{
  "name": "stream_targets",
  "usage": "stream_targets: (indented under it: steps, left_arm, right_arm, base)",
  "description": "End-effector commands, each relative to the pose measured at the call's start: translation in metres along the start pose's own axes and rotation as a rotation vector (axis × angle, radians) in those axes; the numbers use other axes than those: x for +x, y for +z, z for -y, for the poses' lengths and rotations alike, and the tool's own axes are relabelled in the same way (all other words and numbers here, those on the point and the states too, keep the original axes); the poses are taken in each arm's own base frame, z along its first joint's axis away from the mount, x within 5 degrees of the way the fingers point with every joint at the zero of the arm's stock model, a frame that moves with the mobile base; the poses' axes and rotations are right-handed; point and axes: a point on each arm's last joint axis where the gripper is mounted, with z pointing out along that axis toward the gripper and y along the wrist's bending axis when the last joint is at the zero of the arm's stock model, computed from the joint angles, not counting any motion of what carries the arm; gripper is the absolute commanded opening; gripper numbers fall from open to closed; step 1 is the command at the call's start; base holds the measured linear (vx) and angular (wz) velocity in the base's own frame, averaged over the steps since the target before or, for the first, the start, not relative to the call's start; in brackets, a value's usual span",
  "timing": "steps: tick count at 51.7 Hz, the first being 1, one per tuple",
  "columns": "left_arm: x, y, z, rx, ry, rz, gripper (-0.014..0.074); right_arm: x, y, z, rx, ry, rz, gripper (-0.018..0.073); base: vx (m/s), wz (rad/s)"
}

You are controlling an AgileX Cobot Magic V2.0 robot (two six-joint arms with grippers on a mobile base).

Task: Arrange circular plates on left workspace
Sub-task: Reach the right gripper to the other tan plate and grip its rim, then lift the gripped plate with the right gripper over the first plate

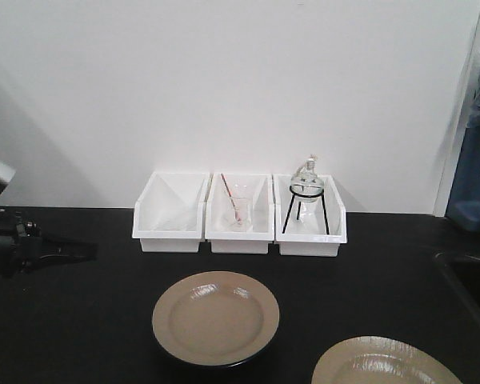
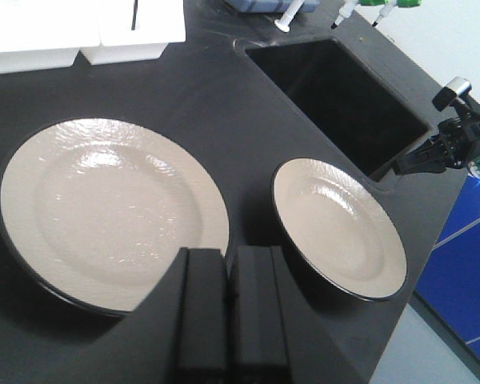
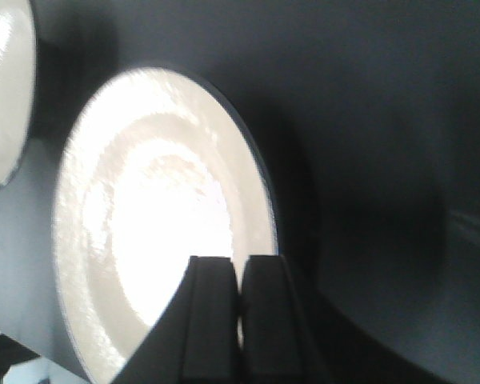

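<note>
Two round tan plates with dark rims lie flat on the black countertop [image 1: 80, 320]. One plate [image 1: 216, 318] is in front of the white bins. The other plate [image 1: 384, 364] is at the front right, cut off by the frame edge. In the left wrist view the near plate [image 2: 104, 212] is on the left and the far plate [image 2: 340, 228] on the right. My left gripper [image 2: 232, 254] is shut and empty, hovering to the left of both plates. My right gripper [image 3: 240, 262] is shut and empty above one plate [image 3: 160, 232]; the other plate [image 3: 4, 88] shows at the top left.
Three white bins [image 1: 240, 212] stand against the back wall; the middle one holds a glass beaker, the right one a flask on a black tripod [image 1: 306, 200]. A recessed sink [image 2: 336, 88] lies to the right of the plates. My left arm [image 1: 24, 244] is at the left edge.
</note>
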Motion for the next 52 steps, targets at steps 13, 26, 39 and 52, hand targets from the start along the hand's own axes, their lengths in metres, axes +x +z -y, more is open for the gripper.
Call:
stream_targets:
  steps: [13, 26, 39, 52]
  left_arm:
    - [-0.019, -0.012, 0.025, 0.061, 0.047, 0.082, 0.0001]
    - [-0.019, -0.012, 0.024, 0.061, 0.047, 0.082, 0.0001]
    - [-0.019, -0.012, 0.024, 0.06, 0.047, 0.08, 0.0001]
    - [-0.016, -0.011, 0.023, 0.04, 0.061, 0.044, 0.0001]
  right_arm:
    - [-0.008, 0.01, -0.002, -0.038, 0.017, 0.004, 0.0611]
    - [-0.009, 0.049, -0.006, -0.064, 0.054, -0.082, 0.0552]
    - [-0.008, 0.067, -0.008, -0.119, 0.074, -0.116, 0.0392]
    - [-0.008, 0.074, -0.014, -0.148, 0.074, -0.131, -0.0015]
  base:
    - [0.0, 0.0]
    - [0.0, 0.0]
    - [0.0, 0.0]
    - [0.0, 0.0]
